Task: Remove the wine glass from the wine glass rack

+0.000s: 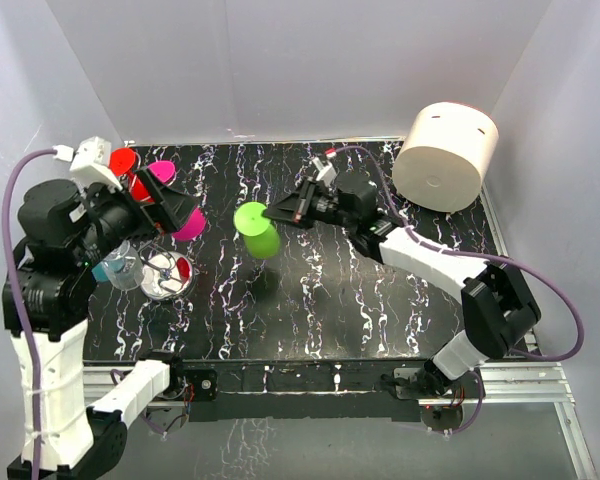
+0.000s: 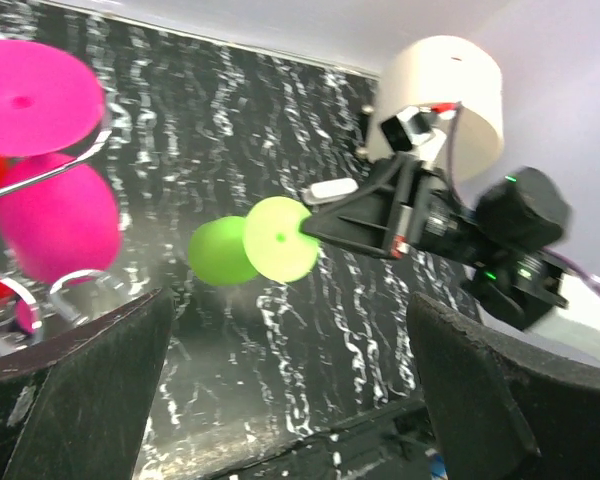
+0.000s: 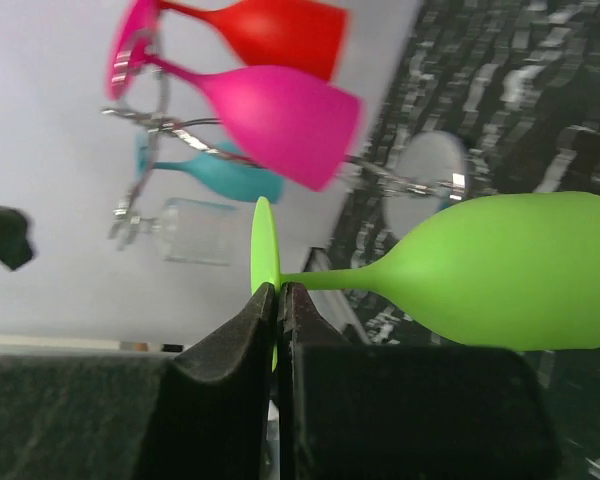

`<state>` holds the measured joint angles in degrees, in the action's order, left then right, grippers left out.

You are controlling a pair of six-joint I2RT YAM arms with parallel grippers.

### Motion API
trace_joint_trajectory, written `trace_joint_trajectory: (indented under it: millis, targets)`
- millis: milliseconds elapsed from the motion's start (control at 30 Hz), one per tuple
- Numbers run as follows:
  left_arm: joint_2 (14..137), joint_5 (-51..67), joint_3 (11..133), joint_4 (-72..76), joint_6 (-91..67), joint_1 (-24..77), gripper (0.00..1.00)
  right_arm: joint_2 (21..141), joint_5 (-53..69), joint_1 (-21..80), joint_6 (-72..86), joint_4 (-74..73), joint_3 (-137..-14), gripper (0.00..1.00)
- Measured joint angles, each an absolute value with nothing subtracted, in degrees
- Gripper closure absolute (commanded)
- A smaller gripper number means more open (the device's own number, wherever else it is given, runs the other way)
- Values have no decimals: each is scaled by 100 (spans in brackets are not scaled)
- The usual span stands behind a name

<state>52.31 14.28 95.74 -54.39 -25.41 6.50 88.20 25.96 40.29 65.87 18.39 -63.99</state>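
My right gripper [image 1: 277,212] is shut on the round foot of a lime green wine glass [image 1: 257,230] and holds it in the air over the middle of the table, bowl down, clear of the rack. The right wrist view shows the fingertips [image 3: 265,305] pinching the foot, with the green bowl [image 3: 500,270] to the right. The wine glass rack [image 1: 167,275], silver wire with a shiny base disc, stands at the left and carries pink [image 1: 190,225], red [image 1: 123,160], teal and clear glasses. My left gripper [image 1: 180,212] is open and empty beside the rack [image 2: 70,165], facing the green glass [image 2: 220,250].
A large cream cylinder [image 1: 445,155] stands at the back right corner, behind the right arm. The black marbled table [image 1: 320,310] is walled in white at the back and sides. The rack's hanging glasses [image 3: 270,125] crowd the left side.
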Motion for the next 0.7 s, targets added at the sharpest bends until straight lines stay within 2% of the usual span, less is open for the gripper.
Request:
trace_joint_trajectory:
  millis: [167, 333, 533, 700]
  targets:
    - [5557, 2665, 9013, -4508, -3011, 655, 1, 8766, 3256, 3146, 5660, 1514, -5769, 100]
    - [5706, 3616, 7817, -3044, -3957, 687, 1, 8060, 3275, 3044, 4453, 777, -5719, 100]
    - [5721, 3632, 7310, -2193, -4421, 1343, 2, 6764, 3162, 3074, 3479, 825, -5638, 100]
    - [5793, 3465, 7312, -1927, -4300, 2062, 4, 6475, 3173, 3074, 3173, 952, -5629, 100]
